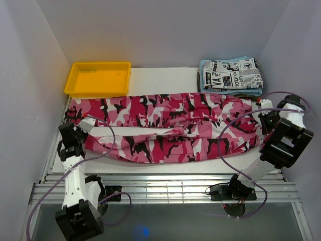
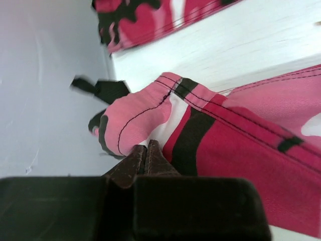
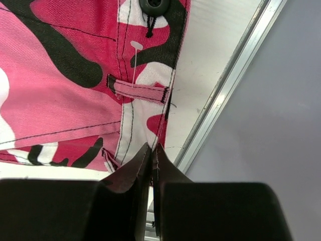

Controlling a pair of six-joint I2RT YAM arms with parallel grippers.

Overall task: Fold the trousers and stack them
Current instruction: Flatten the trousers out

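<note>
The pink camouflage trousers (image 1: 170, 125) lie stretched across the table, waist at the right, leg ends at the left. My left gripper (image 1: 86, 123) is shut on the hem of the near leg (image 2: 150, 115), lifted slightly off the table; the far leg's end (image 2: 135, 20) lies beyond it. At the right, my right gripper (image 1: 262, 107) is shut on the waistband edge (image 3: 145, 125) below a belt loop (image 3: 140, 91) and a black button (image 3: 155, 5). Both sets of fingertips pinch the cloth tightly in the wrist views.
A yellow tray (image 1: 98, 79) sits at the back left. At the back right a newspaper-print garment (image 1: 233, 73) lies folded on a light blue cloth (image 1: 231, 91). White walls close in on both sides; a metal rail (image 3: 235, 75) runs along the table's right edge.
</note>
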